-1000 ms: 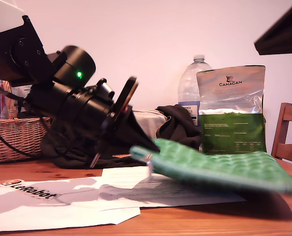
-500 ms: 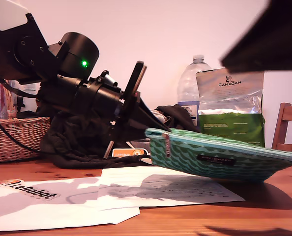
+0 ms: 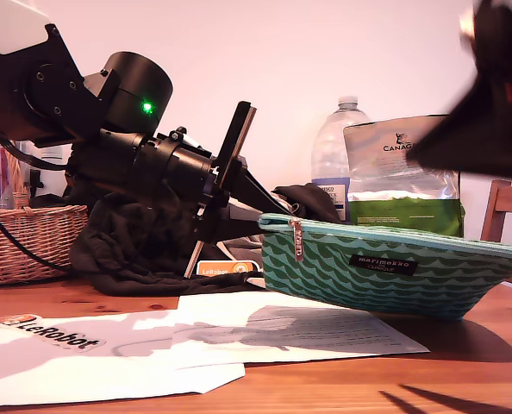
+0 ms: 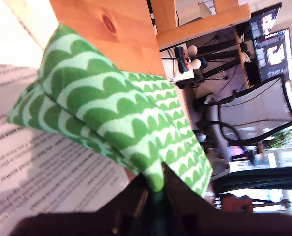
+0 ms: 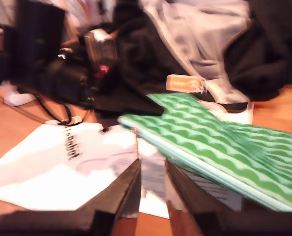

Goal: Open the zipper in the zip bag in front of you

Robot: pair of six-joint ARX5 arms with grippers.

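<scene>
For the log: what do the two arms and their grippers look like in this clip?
The first arm is matte black with cylindrical joint housings, one lit by a small green LED; there is a white shell at its upper end and black cables trailing down. My first gripper has dark, tapered fingers. My second gripper has glossy, dark, wedge-shaped fingers; its arm shows only as a blurred black shape.
</scene>
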